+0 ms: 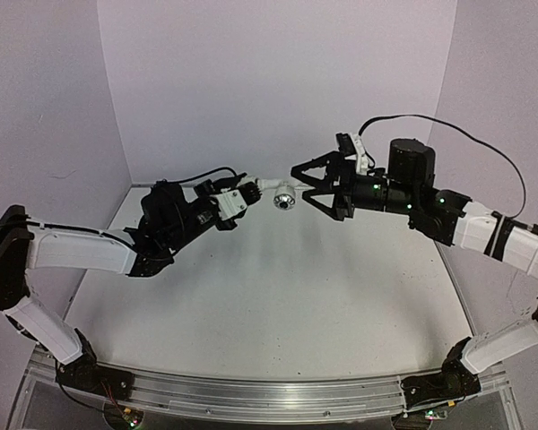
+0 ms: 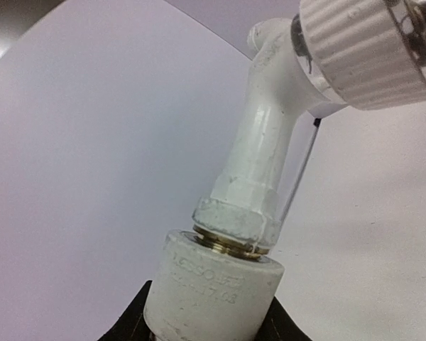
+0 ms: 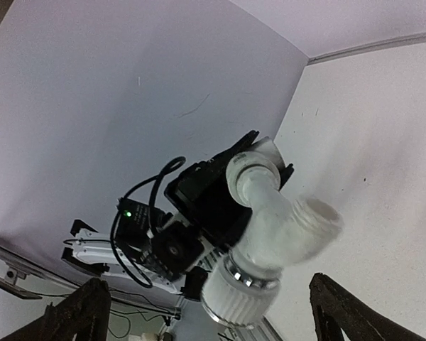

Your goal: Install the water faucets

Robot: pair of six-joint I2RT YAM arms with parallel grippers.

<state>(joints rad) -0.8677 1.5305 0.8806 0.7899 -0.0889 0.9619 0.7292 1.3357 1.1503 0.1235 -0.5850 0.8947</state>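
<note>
The white water faucet (image 1: 281,196) hangs in mid-air above the table, between my two grippers. Its threaded end sits in the white elbow pipe fitting (image 2: 213,288), with a ring of metal thread (image 2: 231,243) showing at the joint. My left gripper (image 1: 236,202) is shut on that fitting, its black fingers (image 2: 126,323) on either side of it. The ribbed round knob (image 3: 241,300) points to the front, and my right gripper (image 1: 307,188) is open. Its fingers (image 3: 78,312) stand wide apart on both sides of the knob and do not touch it.
The white table (image 1: 278,287) lies below both arms, with pale walls behind and a corner seam (image 3: 369,46) at the back. An aluminium rail (image 1: 269,394) with the arm bases runs along the near edge.
</note>
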